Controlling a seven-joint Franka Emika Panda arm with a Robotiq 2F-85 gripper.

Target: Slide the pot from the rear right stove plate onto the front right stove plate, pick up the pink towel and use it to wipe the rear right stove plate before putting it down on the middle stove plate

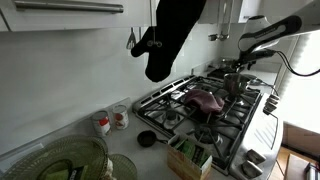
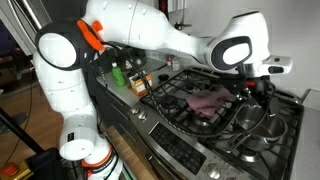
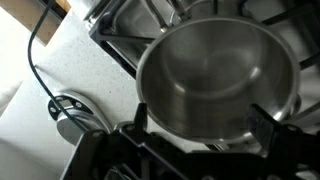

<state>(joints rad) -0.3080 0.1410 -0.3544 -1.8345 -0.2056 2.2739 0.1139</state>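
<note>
The pot [image 3: 215, 75] is a round, shiny silver vessel seen from above in the wrist view, its bare inside facing the camera. It stands on the black grate at the right side of the stove [image 1: 232, 84]. My gripper [image 3: 198, 118] is open and is above the pot's rim. In an exterior view the gripper [image 2: 257, 90] hangs low over the far right of the hob. The pink towel [image 1: 207, 99] lies crumpled on the middle grate [image 2: 205, 100].
A big black oven mitt [image 1: 165, 35] hangs over the back of the stove. A small black round dish [image 1: 147, 138], two cans [image 1: 110, 120] and a glass bowl [image 1: 70, 160] sit on the white counter. Bottles [image 2: 125, 75] stand beside the hob. A black cable [image 3: 40, 70] crosses the counter.
</note>
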